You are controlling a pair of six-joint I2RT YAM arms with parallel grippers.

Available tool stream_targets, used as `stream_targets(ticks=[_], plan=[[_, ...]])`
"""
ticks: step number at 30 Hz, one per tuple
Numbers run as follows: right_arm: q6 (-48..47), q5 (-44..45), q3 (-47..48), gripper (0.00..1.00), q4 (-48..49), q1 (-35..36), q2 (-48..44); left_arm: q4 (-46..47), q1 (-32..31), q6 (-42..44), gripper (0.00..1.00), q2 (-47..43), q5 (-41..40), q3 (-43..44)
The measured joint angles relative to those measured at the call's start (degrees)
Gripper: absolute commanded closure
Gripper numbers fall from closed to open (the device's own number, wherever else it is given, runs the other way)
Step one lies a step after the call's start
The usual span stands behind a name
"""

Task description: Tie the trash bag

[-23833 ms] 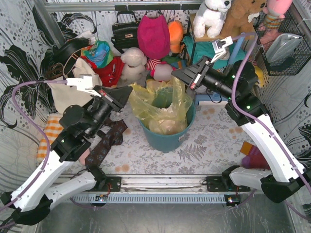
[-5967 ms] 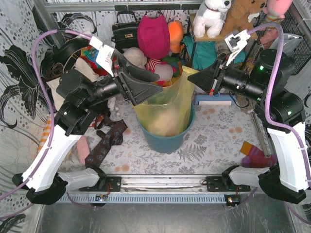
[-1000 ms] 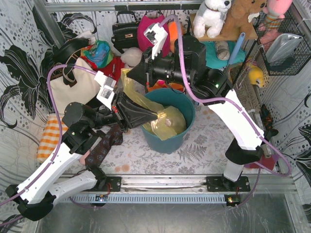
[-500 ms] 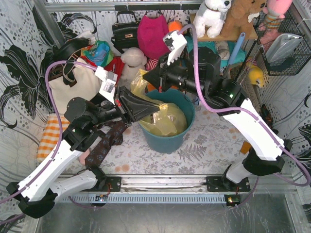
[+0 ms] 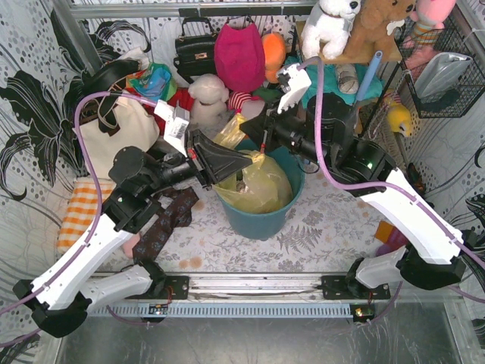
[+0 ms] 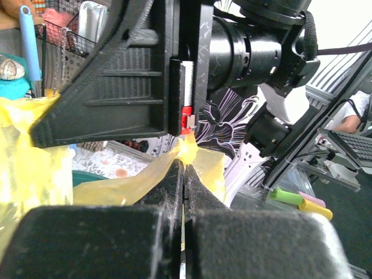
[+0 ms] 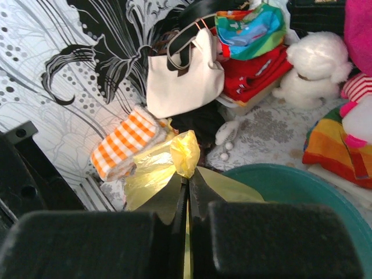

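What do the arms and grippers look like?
Each arm has white shells on the lower links and black joints and wrist: left arm, right arm. A purple cable loops along each. The left gripper and right gripper have black wedge-shaped ribbed fingers. A white camera mount tops each wrist.

Overhead camera: above and behind the arm bases, distant, looking down on the whole desk. Left wrist camera: very close, sighting along the left fingers toward the desk's right edge. Right wrist camera: close, sighting along the right fingers toward the left edge. All three share the bag.
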Motion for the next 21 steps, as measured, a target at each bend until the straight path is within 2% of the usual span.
stream_targets(ticks=[21], plan=[[3.5, 9.8, -16.3, 1.00, 4.1, 0.0, -12.2, -1.6, 0.0, 2.7, 1.00, 0.4, -10.4, 0.6]])
